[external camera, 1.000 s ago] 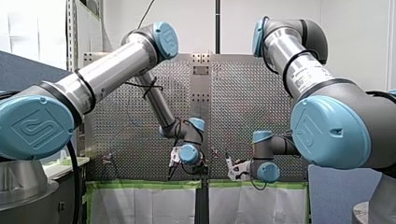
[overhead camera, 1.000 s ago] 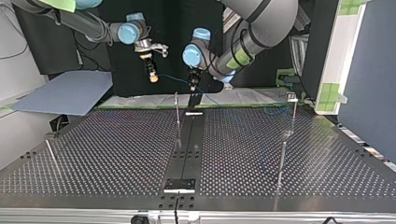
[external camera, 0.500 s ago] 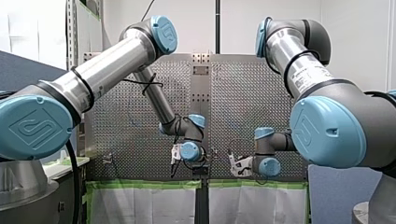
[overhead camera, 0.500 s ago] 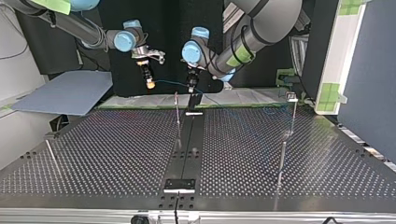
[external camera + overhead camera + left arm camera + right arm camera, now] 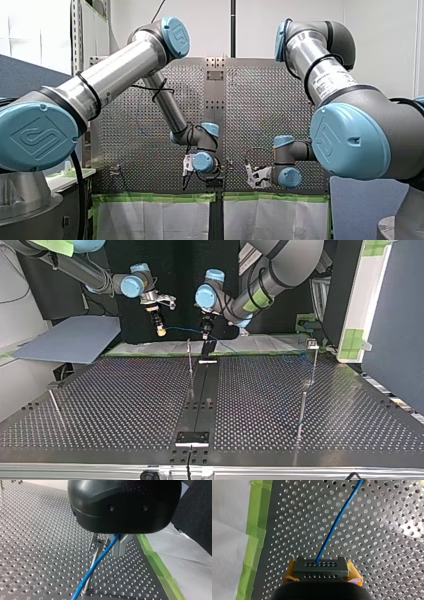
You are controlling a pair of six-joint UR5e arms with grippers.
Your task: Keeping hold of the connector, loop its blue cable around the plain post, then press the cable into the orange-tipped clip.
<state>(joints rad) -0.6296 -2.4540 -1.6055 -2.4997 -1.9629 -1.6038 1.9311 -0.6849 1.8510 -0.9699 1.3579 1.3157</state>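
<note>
My right gripper (image 5: 322, 566) is shut, its yellow pads (image 5: 291, 567) clamping a dark grey connector (image 5: 322, 570). The blue cable (image 5: 337, 521) leaves the connector and runs ahead over the perforated plate. At the top view's left this right gripper (image 5: 160, 331) hangs above the table's far edge, and the blue cable (image 5: 182, 330) stretches across to my left gripper (image 5: 205, 335). My left gripper (image 5: 106, 550) has its metal fingers shut on the blue cable (image 5: 96, 566), which crosses a thin fork-headed post (image 5: 96, 553) just below. The fork-headed post (image 5: 189, 357) stands beside the black centre strip.
The perforated table (image 5: 125, 405) carries a black centre strip (image 5: 200, 400). A post with a small head (image 5: 312, 347) and another bare post (image 5: 301, 410) stand at the top view's right, and a leaning one (image 5: 54, 405) at its left. Green tape (image 5: 156, 565) lines the far edge.
My right gripper with the connector has moved slightly up and toward the top view's left, drawing the cable out. My left gripper has barely shifted.
</note>
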